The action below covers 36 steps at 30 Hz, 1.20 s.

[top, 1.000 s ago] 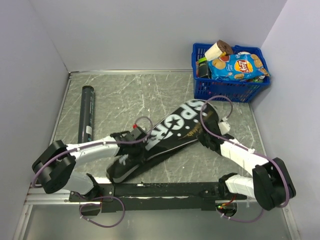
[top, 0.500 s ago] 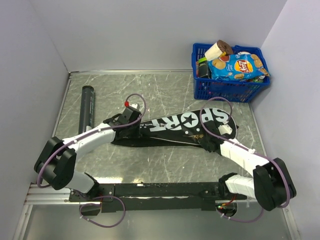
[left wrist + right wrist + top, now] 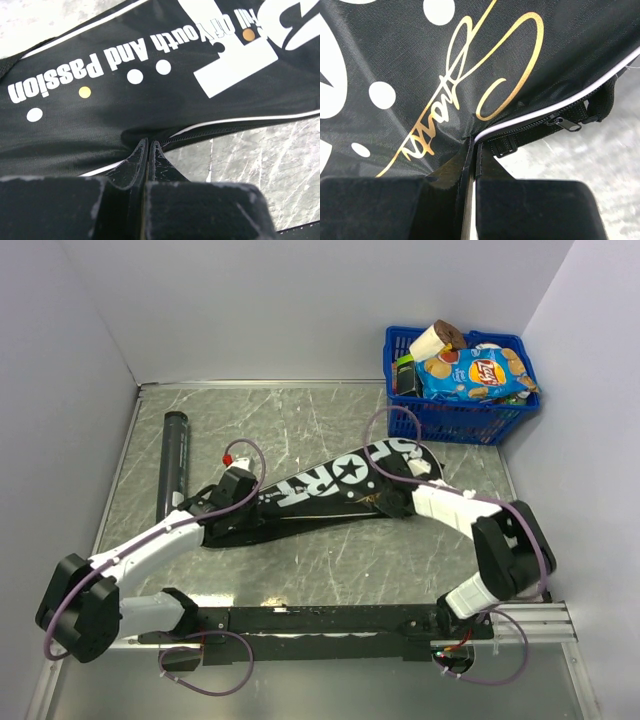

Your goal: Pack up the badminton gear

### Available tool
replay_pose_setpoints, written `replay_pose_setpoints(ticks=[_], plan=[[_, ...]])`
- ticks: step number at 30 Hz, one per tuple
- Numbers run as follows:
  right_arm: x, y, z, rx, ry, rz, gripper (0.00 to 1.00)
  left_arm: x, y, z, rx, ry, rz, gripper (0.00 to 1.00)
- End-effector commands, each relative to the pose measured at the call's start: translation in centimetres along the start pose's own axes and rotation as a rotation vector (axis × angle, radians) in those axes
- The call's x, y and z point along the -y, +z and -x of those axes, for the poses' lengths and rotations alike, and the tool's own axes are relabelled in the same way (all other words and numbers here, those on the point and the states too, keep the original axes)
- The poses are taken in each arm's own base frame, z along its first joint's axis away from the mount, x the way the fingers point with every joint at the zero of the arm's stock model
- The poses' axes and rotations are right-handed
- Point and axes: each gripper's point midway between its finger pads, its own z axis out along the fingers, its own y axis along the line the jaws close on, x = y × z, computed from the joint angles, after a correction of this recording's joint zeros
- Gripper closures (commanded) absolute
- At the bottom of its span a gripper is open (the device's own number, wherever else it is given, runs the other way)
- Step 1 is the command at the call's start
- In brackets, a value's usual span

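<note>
A grey marbled table (image 3: 330,560) scored with pale scratches sits between plain light walls, with the arms' black mounting rail (image 3: 320,620) along its near edge.

Just beyond, the black cover (image 3: 330,485) lies slantwise across the middle, its narrow end to the left and its wide end towards the far right. From above its white letters read "SPORT", the O drawn as a star.

The left gripper (image 3: 148,145) is pinched tight on the cover's white-piped edge beside the zipper. Only the left wrist view makes out the smaller print, upside down: "Youth And Passion", among white and gold dots.

The right gripper (image 3: 472,142) is likewise clamped on the piped edge at the wide end. The right wrist view shows a gold signature scrawl and the zipper slider (image 3: 563,123).

Farther left, the black tube (image 3: 173,465) lies along the wall, apart from the cover. In the far right corner a blue basket (image 3: 455,420) holds snacks, a Lay's packet (image 3: 478,373) on top.
</note>
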Motion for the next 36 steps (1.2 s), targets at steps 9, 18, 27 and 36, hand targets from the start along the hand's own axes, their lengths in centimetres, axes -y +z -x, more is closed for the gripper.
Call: replay_pose_setpoints(ticks=[9,18,27,36], plan=[[-1.8,-5.5,1.6,0.032,-0.176,0.108,0.51,2.4,-2.5,2.0,0.109,-0.056,-0.157,0.98],[2.4,-8.0,2.2,0.024,-0.376,-0.011,0.48,4.5,-4.2,2.0,0.114,-0.035,-0.304,0.28],[5.0,-5.1,2.8,-0.003,-0.387,-0.134,0.50,5.2,-2.5,3.4,0.135,-0.051,-0.284,0.29],[6.1,-2.0,3.1,-0.047,-0.360,-0.169,0.52,4.3,1.9,3.3,0.102,-0.075,-0.165,0.35]])
